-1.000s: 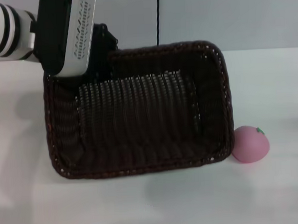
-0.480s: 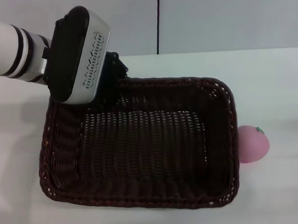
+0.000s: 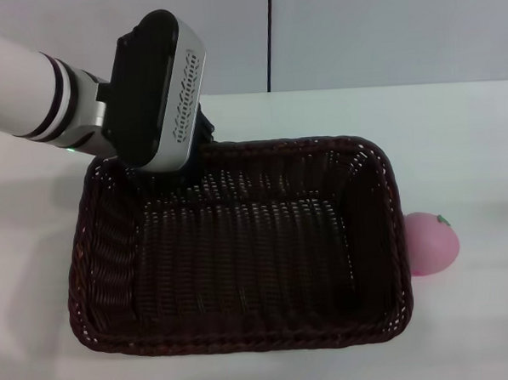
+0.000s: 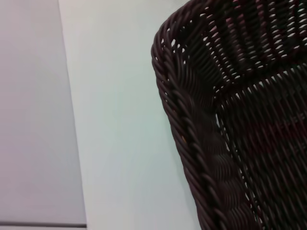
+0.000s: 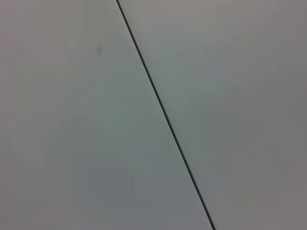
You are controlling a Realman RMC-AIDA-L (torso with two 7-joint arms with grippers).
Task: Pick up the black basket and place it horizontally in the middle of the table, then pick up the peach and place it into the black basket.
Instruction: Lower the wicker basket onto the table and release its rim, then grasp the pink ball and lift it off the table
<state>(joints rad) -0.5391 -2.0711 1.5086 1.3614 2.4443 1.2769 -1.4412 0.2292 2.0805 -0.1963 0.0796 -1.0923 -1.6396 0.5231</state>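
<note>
The black basket [image 3: 104,249] lies flat and lengthwise across the white table [image 3: 464,136] in the head view, its opening facing up. My left gripper [image 3: 192,151] is at the basket's far left rim, still gripping it; the wrist housing hides the fingertips. The left wrist view shows the braided rim of the basket [image 4: 192,139] at one corner, close up, over the table [image 4: 120,120]. The pink peach [image 3: 433,242] sits on the table, touching or nearly touching the basket's right side. The right gripper is out of view.
A grey wall with a dark vertical seam [image 3: 269,36] stands behind the table. The right wrist view shows only a plain grey surface with a dark seam [image 5: 163,115]. Bare table lies right of the peach and behind the basket.
The basket was tilted up on its near edge and held by my left gripper. It has come down flat and shifted toward me. The left arm lowered and moved right. The peach stayed put.
</note>
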